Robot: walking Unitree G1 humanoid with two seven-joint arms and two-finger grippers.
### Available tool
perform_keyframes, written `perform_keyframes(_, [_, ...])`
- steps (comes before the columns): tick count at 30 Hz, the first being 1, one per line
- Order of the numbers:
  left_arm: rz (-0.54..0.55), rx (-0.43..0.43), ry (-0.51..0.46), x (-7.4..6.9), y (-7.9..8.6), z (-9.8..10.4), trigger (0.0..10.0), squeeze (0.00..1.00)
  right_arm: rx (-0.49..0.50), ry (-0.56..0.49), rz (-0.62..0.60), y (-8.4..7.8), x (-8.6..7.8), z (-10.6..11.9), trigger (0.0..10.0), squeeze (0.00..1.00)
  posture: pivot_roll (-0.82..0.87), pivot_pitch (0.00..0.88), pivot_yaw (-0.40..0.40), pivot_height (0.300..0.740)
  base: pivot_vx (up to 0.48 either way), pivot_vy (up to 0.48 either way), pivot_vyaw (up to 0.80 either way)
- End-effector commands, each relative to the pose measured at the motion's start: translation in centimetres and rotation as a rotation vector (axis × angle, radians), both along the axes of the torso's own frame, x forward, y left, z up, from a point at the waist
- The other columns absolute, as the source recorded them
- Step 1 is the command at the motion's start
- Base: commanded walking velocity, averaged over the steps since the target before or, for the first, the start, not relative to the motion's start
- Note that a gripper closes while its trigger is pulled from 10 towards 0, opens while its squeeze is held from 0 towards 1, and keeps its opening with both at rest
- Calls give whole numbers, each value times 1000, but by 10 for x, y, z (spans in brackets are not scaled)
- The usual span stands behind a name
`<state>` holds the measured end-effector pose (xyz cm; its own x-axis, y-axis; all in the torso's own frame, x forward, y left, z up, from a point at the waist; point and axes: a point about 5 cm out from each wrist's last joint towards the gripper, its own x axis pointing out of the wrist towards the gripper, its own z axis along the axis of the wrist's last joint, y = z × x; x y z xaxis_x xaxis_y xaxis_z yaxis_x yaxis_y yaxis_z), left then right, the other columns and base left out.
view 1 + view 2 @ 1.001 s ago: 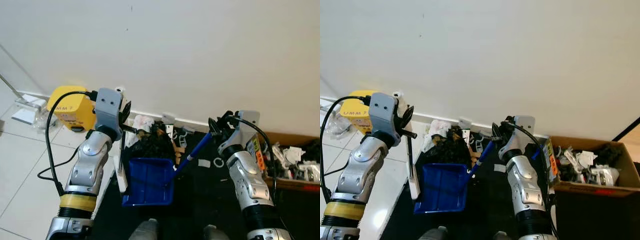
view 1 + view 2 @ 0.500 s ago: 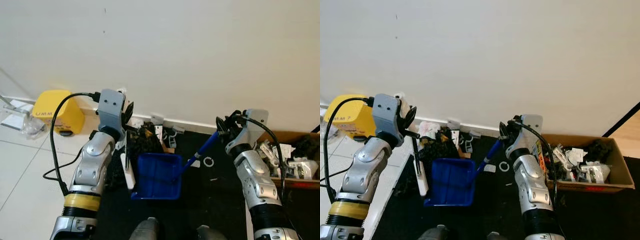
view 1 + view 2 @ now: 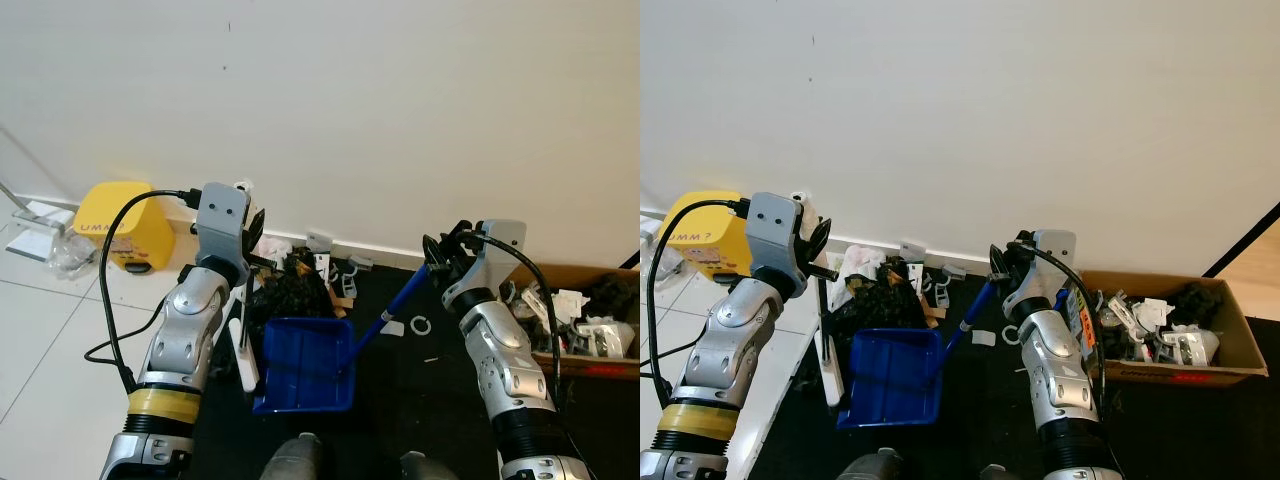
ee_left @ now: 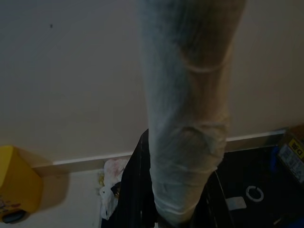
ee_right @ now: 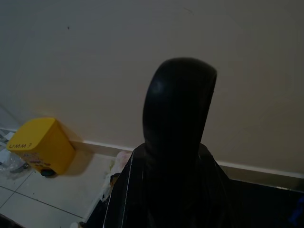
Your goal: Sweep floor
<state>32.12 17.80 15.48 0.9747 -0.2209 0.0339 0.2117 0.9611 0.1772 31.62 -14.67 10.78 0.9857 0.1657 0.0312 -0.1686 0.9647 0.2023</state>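
Observation:
My left gripper [image 3: 250, 232] is shut on the white handle of a hand brush [image 3: 240, 352], whose head stands on the floor just left of the blue dustpan [image 3: 305, 365]. The wrapped white handle [image 4: 185, 118] rises close to the camera in the left wrist view. My right gripper [image 3: 438, 258] is shut on the dustpan's long blue handle [image 3: 393, 308], and the handle's black end [image 5: 178, 109] shows in the right wrist view. The pan lies flat on the black mat with its mouth toward the brush head, beside a pile of dark debris [image 3: 290, 292] by the wall.
A yellow box [image 3: 115, 222] stands on white tiles at the left by the wall. A cardboard box [image 3: 1160, 335] of scraps sits at the right. A white ring [image 3: 418, 325] and small bits lie on the black mat [image 3: 420, 390].
The camera has swung, so the whole scene shifted in view. Both grippers keep their hold, and brush and dustpan stay by the debris pile.

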Motion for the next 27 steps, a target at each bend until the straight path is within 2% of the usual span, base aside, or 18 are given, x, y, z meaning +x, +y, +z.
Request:
perform_keyframes(1, [13, 23, -26, 0, 4, 4, 10000, 0, 22, -16, 6, 0, -1, 2, 10000, 0, 147, 126, 33, 740, 277, -386, 0])
perform_keyframes(5, [28, 15, -19, 0, 5, 3, 10000, 0, 22, -16, 8, 1, -1, 2, 10000, 0, 147, 126, 33, 740, 288, -381, 0])
perform_keyframes(11, [48, 20, -8, 1, 8, 1, 10000, 0, 24, -15, 14, 3, -1, 2, 10000, 0, 147, 127, 31, 740, 306, -124, 0])
perform_keyframes(19, [87, 8, -11, 3, 12, 1, 10000, 0, 25, -14, 26, 6, -2, 2, 10000, 0, 147, 127, 31, 740, 0, 0, 0])
perform_keyframes(27, [86, 15, -24, 1, 13, 1, 10000, 0, -82, -42, 52, 8, -3, 2, 10000, 0, 145, 124, 29, 740, 0, 0, 0])
